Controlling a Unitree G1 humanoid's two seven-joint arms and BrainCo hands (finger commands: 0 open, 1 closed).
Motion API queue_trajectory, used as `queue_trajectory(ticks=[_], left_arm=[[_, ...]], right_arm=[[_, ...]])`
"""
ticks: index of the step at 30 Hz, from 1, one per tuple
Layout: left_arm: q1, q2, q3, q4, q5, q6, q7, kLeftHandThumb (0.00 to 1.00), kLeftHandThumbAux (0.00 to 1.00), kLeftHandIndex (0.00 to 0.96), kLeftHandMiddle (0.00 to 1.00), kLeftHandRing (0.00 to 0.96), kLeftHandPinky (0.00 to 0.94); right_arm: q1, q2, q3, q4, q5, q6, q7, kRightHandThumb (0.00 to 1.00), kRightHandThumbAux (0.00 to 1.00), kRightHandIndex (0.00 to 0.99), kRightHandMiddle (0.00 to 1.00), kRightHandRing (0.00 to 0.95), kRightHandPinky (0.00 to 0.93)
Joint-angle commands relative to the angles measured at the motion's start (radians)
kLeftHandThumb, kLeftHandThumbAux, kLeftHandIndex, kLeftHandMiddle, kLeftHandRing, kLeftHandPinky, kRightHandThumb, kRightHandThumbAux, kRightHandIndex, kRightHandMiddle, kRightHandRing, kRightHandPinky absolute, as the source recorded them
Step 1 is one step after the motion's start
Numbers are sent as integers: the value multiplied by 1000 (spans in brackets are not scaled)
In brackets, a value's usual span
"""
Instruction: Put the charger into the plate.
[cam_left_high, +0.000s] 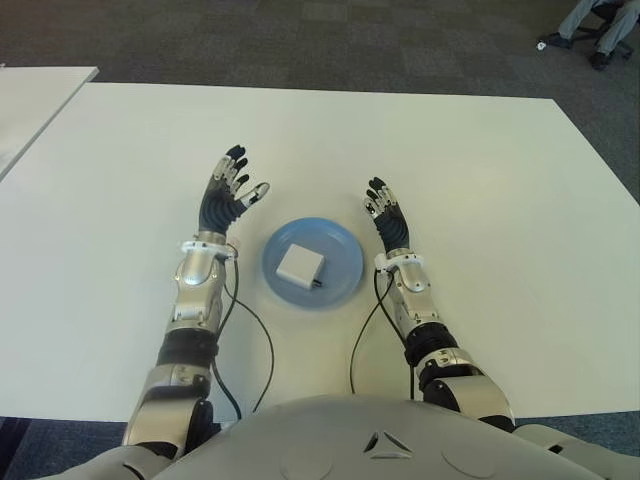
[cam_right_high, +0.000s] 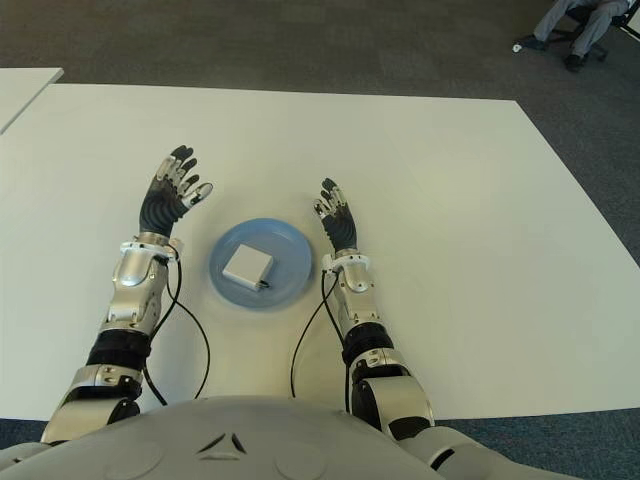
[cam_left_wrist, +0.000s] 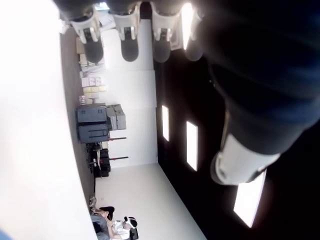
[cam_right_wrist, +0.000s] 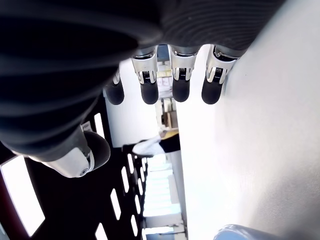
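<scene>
Bare table (cam_left_high: 480, 180) all round; only the plate (cam_left_high: 340, 270) with the charger (cam_left_high: 299, 266) between left hand (cam_left_high: 225, 195) and right hand (cam_left_high: 388, 220).

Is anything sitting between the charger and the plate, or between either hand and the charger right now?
Nothing visible does. The charger already lies inside the blue plate. The left hand and right hand flank the plate, fingers spread and empty, with only bare white table between them and it.
</scene>
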Motion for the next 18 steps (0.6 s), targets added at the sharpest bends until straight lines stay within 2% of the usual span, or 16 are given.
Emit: queue_trajectory(ticks=[1, 8, 18], left_arm=[[80, -23, -3, 9, 29, -37, 24, 1, 742, 2, 8, 2, 3], [109, -39, -5, 82, 50, -67, 35, 17, 742, 0, 0, 0, 0], [144, -31, -14, 112, 65, -24, 25, 10, 698, 0, 0, 0, 0]], right_arm=[[36, 54, -2, 26, 6, 35, -14, 0, 549, 13, 62, 47, 60], [32, 49, -2, 34, 5, 29, -12, 0, 550, 13, 72, 56, 66], [34, 47, -2, 31, 5, 29, -14, 0, 564, 10, 66, 55, 63]])
